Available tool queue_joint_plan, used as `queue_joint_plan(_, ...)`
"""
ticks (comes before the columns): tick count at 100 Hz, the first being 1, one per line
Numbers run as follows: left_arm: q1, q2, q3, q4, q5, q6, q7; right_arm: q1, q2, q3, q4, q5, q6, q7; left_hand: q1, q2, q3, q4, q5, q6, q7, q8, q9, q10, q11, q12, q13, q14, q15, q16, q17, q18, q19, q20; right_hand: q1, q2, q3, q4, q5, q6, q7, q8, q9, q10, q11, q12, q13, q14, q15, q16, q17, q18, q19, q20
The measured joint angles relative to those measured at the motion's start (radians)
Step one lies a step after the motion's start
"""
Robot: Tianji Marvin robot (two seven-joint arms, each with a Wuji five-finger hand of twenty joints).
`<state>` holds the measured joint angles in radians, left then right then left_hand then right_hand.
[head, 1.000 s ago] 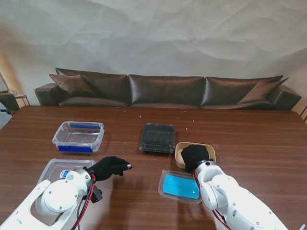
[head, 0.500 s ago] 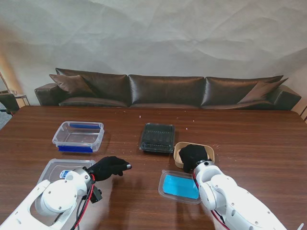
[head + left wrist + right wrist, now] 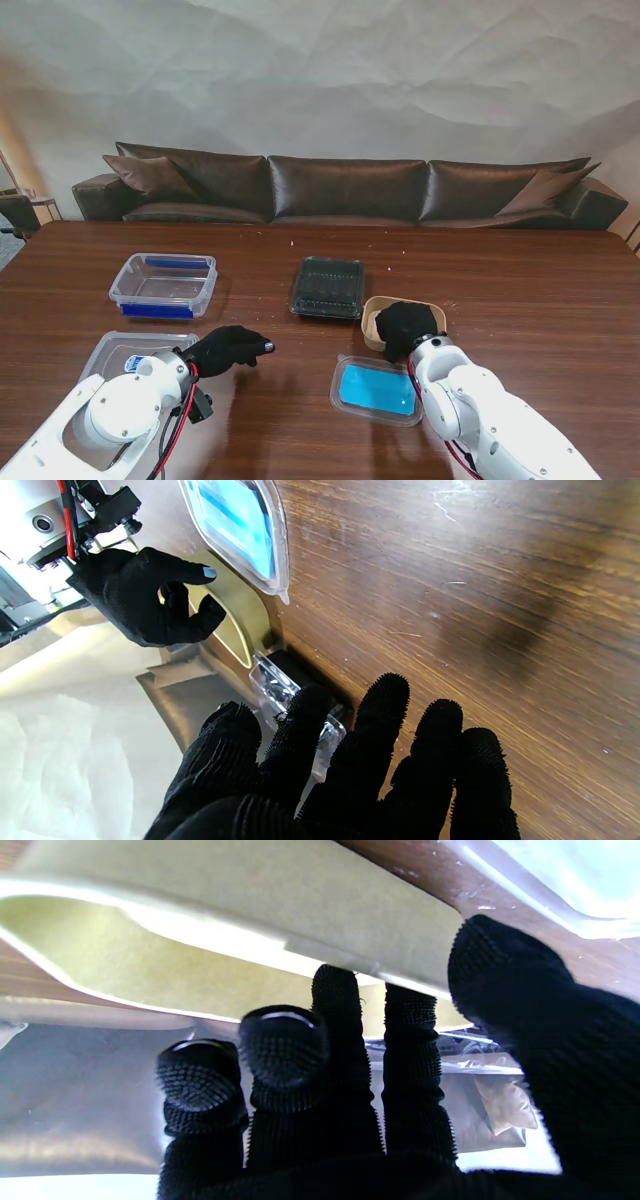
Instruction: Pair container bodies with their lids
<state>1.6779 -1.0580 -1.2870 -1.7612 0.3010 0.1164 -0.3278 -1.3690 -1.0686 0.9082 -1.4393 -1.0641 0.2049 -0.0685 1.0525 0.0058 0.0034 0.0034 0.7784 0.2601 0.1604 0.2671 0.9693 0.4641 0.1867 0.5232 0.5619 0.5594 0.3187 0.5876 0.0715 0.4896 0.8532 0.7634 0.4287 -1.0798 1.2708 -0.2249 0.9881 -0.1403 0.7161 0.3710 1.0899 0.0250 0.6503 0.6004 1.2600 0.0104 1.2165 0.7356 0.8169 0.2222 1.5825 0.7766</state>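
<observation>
R hand (image 3: 405, 327) pinching near rim of tan paper bowl (image 3: 375, 310), prob. to shift it toward lid w/ blue film (image 3: 377, 389). L hand (image 3: 228, 349) fingers spread, holding nothing, idle.

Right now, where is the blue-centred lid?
In the stand view, the blue-centred lid lies right of centre, nearer to me than the tan container, beside the right hand.

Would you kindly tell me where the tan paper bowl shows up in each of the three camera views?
Stand view: tan bowl right of centre, under the right hand.
Left wrist view: its rim beside that hand.
Right wrist view: fills the frame, fingers inside.
Shared landmark: blue-labelled clear lid.
</observation>
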Motion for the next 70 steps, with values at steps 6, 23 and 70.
queue_joint_plan(6,-0.002,0.000,0.000,0.001,0.000,-0.001,-0.002,-0.012,0.001,0.017,-0.011,-0.007,-0.007,-0.002,0.000,0.000,0.000,0.000,0.000,0.000,0.000,0.000,0.000,0.000,0.000,0.000,0.000,0.000,0.000,0.000,0.000,0.000,0.000,0.000,-0.014,0.000,-0.001,0.021,0.000,0.010,-0.037,0.039,-0.022,0.002,0.000,-0.003,-0.013,0.000,-0.006,0.000,0.000,0.000,0.000,0.000)
queue_joint_plan(23,-0.008,0.002,0.003,0.001,0.003,-0.006,-0.010,-0.057,0.003,0.081,-0.073,-0.015,-0.036,0.009,0.000,0.000,0.000,0.000,0.000,0.000,0.000,0.000,0.000,0.000,0.000,0.000,0.000,0.000,0.000,0.000,0.000,0.000,0.000,0.000,-0.086,0.065,-0.052,0.021,-0.072,0.030,-0.097,0.044,-0.075,0.011,-0.017,-0.025,-0.073,0.020,-0.057,-0.002,-0.013,0.001,-0.044,0.000)
queue_joint_plan(70,-0.034,0.010,0.054,-0.010,-0.004,-0.024,-0.031,-0.313,-0.007,0.314,-0.342,0.003,-0.048,0.006,0.000,0.000,0.000,0.000,0.000,0.023,0.000,0.000,0.004,0.001,0.126,0.276,0.012,0.015,0.394,0.280,0.037,0.009,0.360,0.210,-0.115,0.439,-0.107,0.111,-0.217,0.081,-0.149,0.024,-0.164,0.037,0.110,0.028,-0.130,0.062,-0.079,-0.007,-0.016,0.002,-0.085,0.003)
